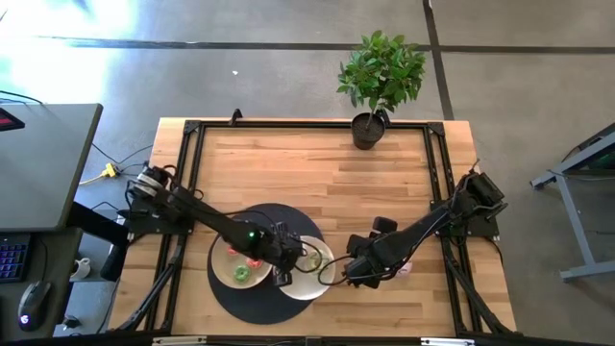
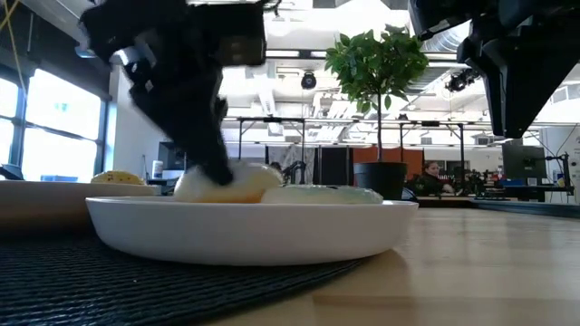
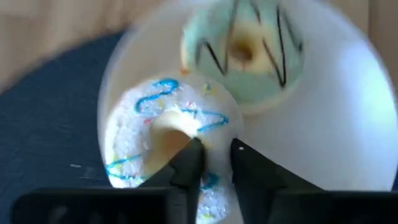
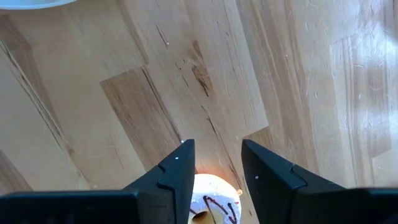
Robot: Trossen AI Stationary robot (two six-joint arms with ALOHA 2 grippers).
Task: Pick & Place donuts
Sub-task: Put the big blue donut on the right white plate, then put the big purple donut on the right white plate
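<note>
A cream donut (image 3: 134,134) with white icing and blue squiggles is held low over a white plate (image 3: 348,124), against a green-white donut (image 3: 245,53) with black lines. My left gripper (image 3: 216,155) is down on the cream donut, shut on its ring. The low view shows the cream donut tilted and the green-white one resting flat in that plate (image 2: 254,231). My right gripper (image 4: 214,158) hangs open above bare wood, right of the plates (image 1: 357,271). A pink-white donut (image 4: 214,202) lies on the table beneath it. Small red and green donuts (image 1: 240,264) sit on the left plate. My left gripper holds the cream donut by the near part of its ring (image 3: 208,127). One finger (image 3: 186,158) is in the hole and the other (image 3: 245,162) is outside. The fingers come from above, slanting down. The donut is held just above the plate's floor.
Both plates sit on a dark round mat (image 1: 240,303) at the table's near edge. A potted plant (image 1: 377,82) stands at the far edge. Bare wood (image 1: 317,163) lies between. A desk with a keyboard and mouse (image 1: 29,279) stands beside the table's left side.
</note>
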